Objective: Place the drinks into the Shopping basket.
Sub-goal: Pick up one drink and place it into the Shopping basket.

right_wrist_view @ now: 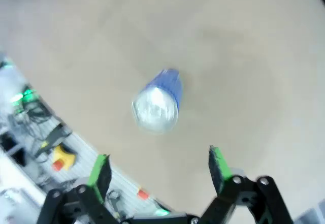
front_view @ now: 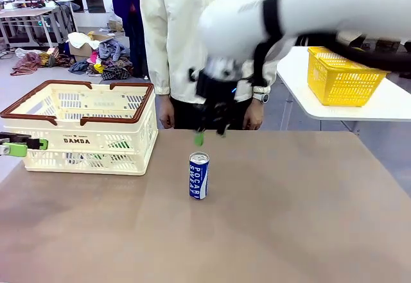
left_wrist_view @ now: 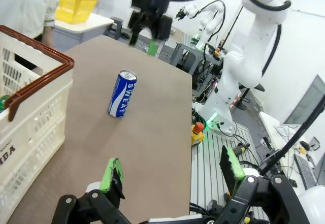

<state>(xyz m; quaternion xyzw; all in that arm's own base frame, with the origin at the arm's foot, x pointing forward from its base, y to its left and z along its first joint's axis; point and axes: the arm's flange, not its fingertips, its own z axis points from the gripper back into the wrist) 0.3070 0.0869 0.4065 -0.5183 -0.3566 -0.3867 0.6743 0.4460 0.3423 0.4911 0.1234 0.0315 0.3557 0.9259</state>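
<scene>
Can (front_view: 199, 176) stands upright mid-counter (front_view: 289, 231), blue and white, right of the basket (front_view: 83, 129) and apart from it. We see the right gripper (front_view: 212, 132) above the can, fingers spread, holding nothing. Left gripper (left_wrist_view: 170, 173) is raised by the basket, fingers spread too, empty. We judge the can stiff but dentable, slick metal, tippy; we'd grip mid-body across the sides. Something green lies inside the basket, unclear what.

— What lies behind the brown table (front_view: 289, 219)?
— A grey floor, a heap of clothes (front_view: 96, 55) on it, a white side table (front_view: 359, 106) bearing a yellow basket (front_view: 340, 74), desks further back
— The light?
— Bright, even
</scene>
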